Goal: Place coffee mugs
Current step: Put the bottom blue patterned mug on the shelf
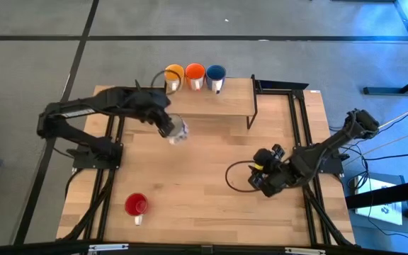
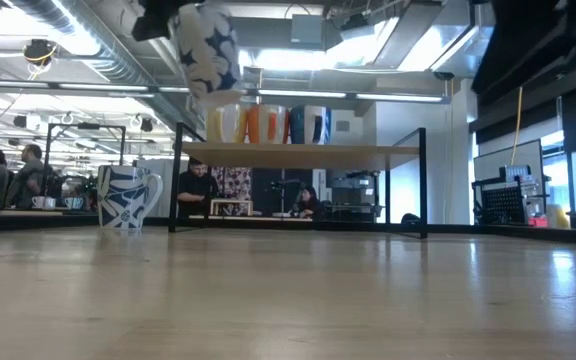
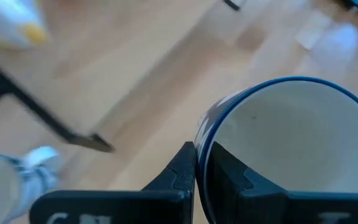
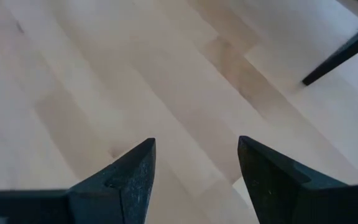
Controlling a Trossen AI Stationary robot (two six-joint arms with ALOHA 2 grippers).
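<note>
Mugs, ceramic, seven listed; six accounted for. Landmark: the raised wooden shelf [image 1: 211,99] at the far side of the tabletop [image 1: 204,191].

1. Yellow mug [image 1: 173,74], orange mug [image 1: 195,74], dark blue mug [image 1: 215,74]: standing in a row on the shelf's far edge, close together, openings up.
2. Patterned mug [image 2: 208,52], white with blue stars: held off the tabletop just in front of the shelf's left end by the left gripper [image 1: 168,129]. Jaws are clamped over the rim, one inside the wall, one outside, as the left wrist view shows.
3. Red mug [image 1: 136,205]: on the tabletop well in front of the shelf, toward the near left corner, upright.
4. Second blue-and-white mug [image 2: 126,197]: standing on the tabletop in the low view; hidden under the left arm from above.
5. Plain white mug: not identified.

Right gripper [image 1: 264,177]: held well above bare tabletop, in front of the shelf's right end, jaws apart and empty.

Handling, by judgement: rigid, glazed, slippery and chip-prone; moderately heavy for a rim pinch, so likely to swing. Rim wall is the best hold; set down gently, clear of the row.
</note>
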